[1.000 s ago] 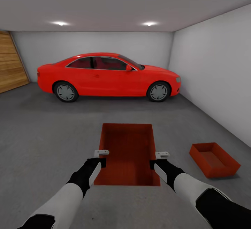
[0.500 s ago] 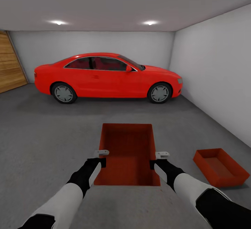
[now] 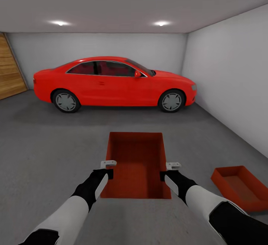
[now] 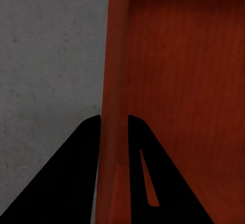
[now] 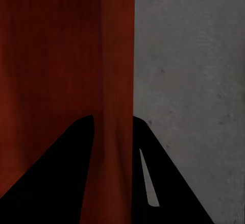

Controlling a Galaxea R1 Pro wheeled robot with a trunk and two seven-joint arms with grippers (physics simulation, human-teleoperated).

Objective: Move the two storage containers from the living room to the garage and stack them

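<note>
I hold one orange-red storage container (image 3: 136,163) in front of me, above the grey garage floor (image 3: 48,148). My left gripper (image 3: 108,169) is shut on its left wall, and the left wrist view shows that wall (image 4: 113,106) pinched between the black fingers (image 4: 76,173). My right gripper (image 3: 164,172) is shut on its right wall (image 5: 116,106). The other storage container (image 3: 240,187) rests on the floor at the lower right, partly cut by the picture's edge.
A glossy red car (image 3: 113,83) stands across the back of the garage. A white wall (image 3: 230,77) runs along the right, close to the resting container. A honey-wood door (image 3: 10,70) is at the far left.
The whole head view has shifted: the resting container slid toward the lower right edge and the car drifted slightly. The held container and both grippers keep their places in the picture.
</note>
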